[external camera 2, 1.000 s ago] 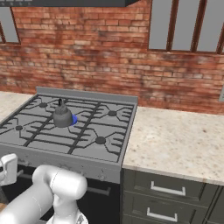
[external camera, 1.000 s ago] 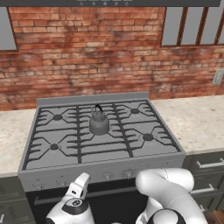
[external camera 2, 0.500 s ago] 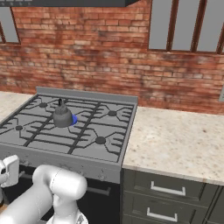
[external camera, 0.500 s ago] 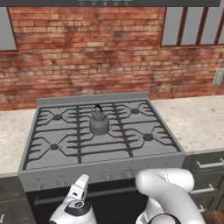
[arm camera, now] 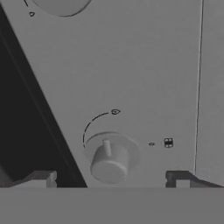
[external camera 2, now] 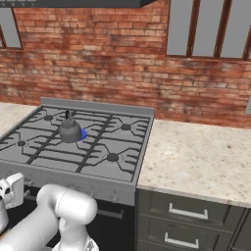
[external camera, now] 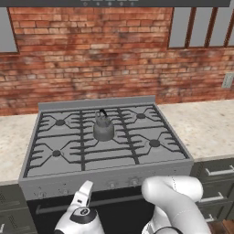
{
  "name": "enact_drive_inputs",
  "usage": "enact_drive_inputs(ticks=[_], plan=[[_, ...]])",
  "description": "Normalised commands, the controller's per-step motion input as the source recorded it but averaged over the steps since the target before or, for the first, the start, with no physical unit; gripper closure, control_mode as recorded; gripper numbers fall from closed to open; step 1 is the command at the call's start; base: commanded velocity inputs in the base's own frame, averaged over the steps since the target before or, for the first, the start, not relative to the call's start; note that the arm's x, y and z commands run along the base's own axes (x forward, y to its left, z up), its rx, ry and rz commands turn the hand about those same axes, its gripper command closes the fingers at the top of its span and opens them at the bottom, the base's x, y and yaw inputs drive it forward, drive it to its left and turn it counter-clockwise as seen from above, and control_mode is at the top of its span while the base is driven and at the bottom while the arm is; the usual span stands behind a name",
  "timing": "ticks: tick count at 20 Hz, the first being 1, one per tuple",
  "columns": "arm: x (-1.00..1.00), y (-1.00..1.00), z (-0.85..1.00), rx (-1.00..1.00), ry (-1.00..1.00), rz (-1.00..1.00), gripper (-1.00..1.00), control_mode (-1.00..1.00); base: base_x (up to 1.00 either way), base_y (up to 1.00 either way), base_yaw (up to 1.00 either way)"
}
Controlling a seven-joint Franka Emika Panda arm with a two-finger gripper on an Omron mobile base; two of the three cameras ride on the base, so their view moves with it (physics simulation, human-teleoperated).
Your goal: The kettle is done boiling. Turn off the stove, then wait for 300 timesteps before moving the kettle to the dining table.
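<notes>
From the left base camera, the stove sits between 2 stretches of speckled counter, under a red brick wall. The kettle stands upright on the grates at the middle of the cooktop, toward the back, well apart from the arm. From the right base camera a blue flame glows just beside the kettle's base. Low in front of the stove, the gripper faces the grey front panel, its 2 fingertips spread wide apart with nothing between them. A round knob sits on the panel between the tips, its ridge pointing up toward the curved mark above it.
</notes>
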Motion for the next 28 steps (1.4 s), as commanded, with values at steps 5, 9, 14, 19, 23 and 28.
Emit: enact_drive_inputs(ticks=[5, 9, 14, 19, 23, 28], plan=[[0.17, 0.05, -0.07, 0.0, 0.0, 0.02, -1.0, -1.0, 0.0, 0.0, 0.0], [0.15, 0.02, -0.07, 0.0, 0.0, 0.0, -1.0, -1.0, 0.0, 0.0, 0.0], [0.05, 0.01, -0.06, 0.0, 0.0, 0.01, -1.0, -1.0, 0.0, 0.0, 0.0], [0.12, 0.05, -0.07, 0.0, 0.0, 0.0, 1.0, -1.0, 0.0, 0.0, 0.0], [0.0, 0.0, -0.03, 0.0, 0.0, 0.01, 1.0, -1.0, 0.0, 0.0, 0.0], [0.0, 0.0, 0.0, 0.0, 0.0, 0.0, 1.0, -1.0, 0.0, 0.0, 0.0]])
